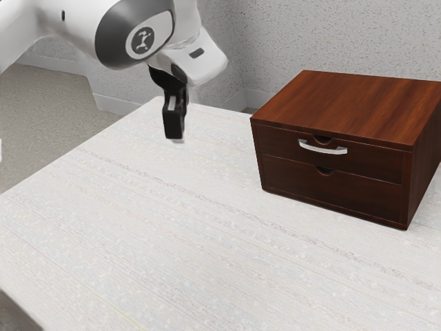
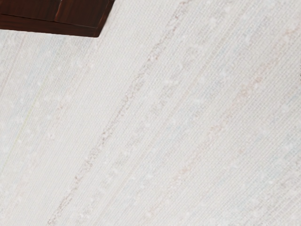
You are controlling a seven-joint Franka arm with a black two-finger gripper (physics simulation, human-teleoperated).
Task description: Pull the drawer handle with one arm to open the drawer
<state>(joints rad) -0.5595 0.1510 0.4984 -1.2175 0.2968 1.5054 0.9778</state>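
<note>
Gripper (image 1: 174,136) hangs over the table (image 1: 207,241), honestly can't tell if it's open or closed, and the silver handle (image 1: 322,147) on the shut top drawer (image 1: 375,158) sits well off toward the exterior view's right, bar lying level.

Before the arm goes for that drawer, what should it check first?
1. Handle findable: ok, a silver bar on the upper drawer.
2. Upper drawer shut at the start: ok, its front sits flush with the cabinet.
3. Gripper at the handle: not ok, it hangs above the table, off toward the exterior view's left.
4. Way between gripper and handle free: ok, nothing stands there.
5. Cabinet flat on the table: ok.
</note>
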